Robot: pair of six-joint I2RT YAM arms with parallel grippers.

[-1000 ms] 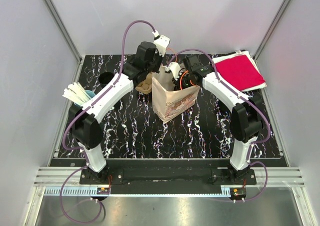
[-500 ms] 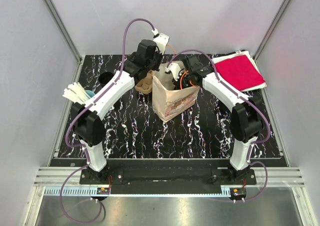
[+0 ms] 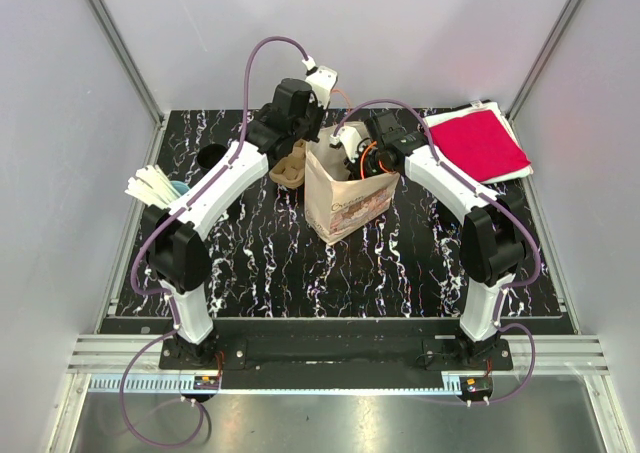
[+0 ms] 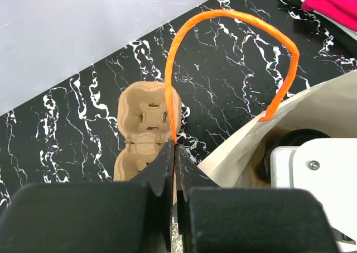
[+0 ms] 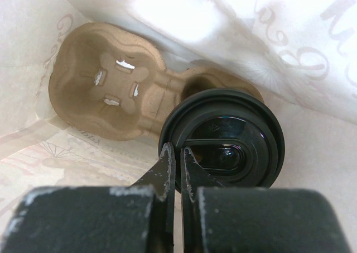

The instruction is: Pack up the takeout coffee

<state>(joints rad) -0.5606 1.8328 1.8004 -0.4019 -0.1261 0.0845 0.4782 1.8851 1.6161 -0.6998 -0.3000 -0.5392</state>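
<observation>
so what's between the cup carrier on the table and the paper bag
In the left wrist view, the orange handle rises between cup carrier and paper bag, pinched in the shut jaws of the left gripper.

Bag mouth crowded, near table open.
The right gripper fills the mouth of the paper bag, fingers closed at the lidded cup; the carrier pocket beside it is free. The left gripper pinches the orange handle. A second carrier lies beside the bag. The table in front is passable.
</observation>
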